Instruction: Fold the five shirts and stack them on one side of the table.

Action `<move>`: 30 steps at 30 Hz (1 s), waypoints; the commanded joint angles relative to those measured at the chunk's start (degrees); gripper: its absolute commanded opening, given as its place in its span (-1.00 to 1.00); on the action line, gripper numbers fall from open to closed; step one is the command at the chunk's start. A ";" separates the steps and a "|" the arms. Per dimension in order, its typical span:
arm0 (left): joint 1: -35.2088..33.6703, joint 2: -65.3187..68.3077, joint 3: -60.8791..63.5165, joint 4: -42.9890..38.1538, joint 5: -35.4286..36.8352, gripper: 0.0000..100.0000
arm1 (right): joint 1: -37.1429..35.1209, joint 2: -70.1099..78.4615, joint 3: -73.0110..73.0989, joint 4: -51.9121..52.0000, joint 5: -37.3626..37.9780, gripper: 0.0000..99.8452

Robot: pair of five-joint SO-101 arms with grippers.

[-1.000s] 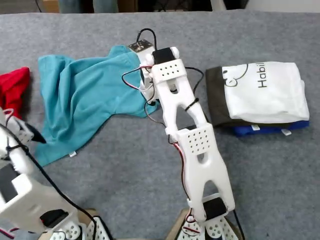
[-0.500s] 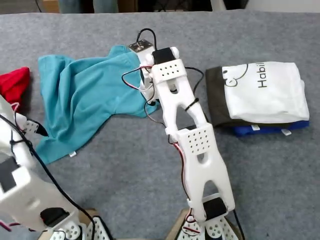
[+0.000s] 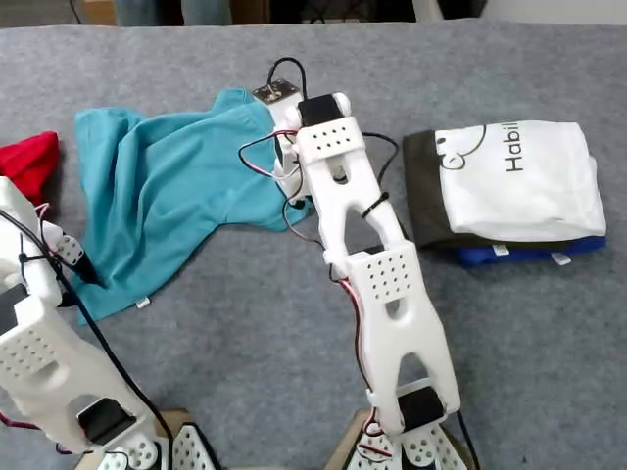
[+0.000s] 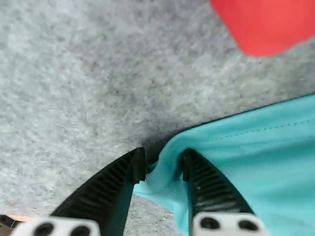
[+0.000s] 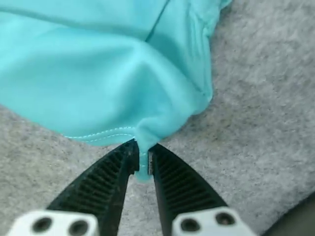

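Note:
A teal shirt (image 3: pixel 167 196) lies crumpled on the grey table, left of centre. My right gripper (image 5: pixel 141 150) is shut on a pinch of its hem, at the shirt's right edge (image 3: pixel 287 181) in the high view. At the shirt's near-left corner my left gripper (image 3: pixel 83 266) is closing, and a fold of teal cloth (image 4: pixel 165 169) bulges up between its black fingers (image 4: pixel 123 182). A red shirt (image 3: pixel 27 164) lies at the table's left edge and shows as a red patch (image 4: pixel 266 24) in the left wrist view. A stack of three folded shirts (image 3: pixel 519 176), white on top, sits on the right.
The right arm's white links (image 3: pixel 377 264) stretch from the near edge up the middle of the table. Its loose cables (image 3: pixel 257 147) hang over the teal shirt. Bare grey felt (image 3: pixel 245 323) lies between the two arms, and more (image 3: pixel 549 352) in front of the stack.
My left arm has come down, and its gripper now straddles the teal shirt's near-left corner. The right arm and the stack have not moved.

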 commanded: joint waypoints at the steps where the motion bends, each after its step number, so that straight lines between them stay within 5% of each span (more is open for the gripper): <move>1: -0.40 0.18 0.04 -0.44 0.53 -0.74 | 0.62 -0.48 -0.57 0.35 -0.53 -0.97; 13: 4.18 -0.70 -2.33 3.78 -4.48 -0.94 | 0.79 -1.01 -2.77 0.35 -0.62 -0.97; 24: 4.35 -14.86 -31.78 16.44 -21.36 -0.94 | 2.11 -11.65 -32.66 0.26 -10.99 -0.97; 30: 2.51 -22.51 -42.24 18.46 -24.35 -0.94 | 5.36 -24.75 -33.19 -3.34 -17.49 -0.97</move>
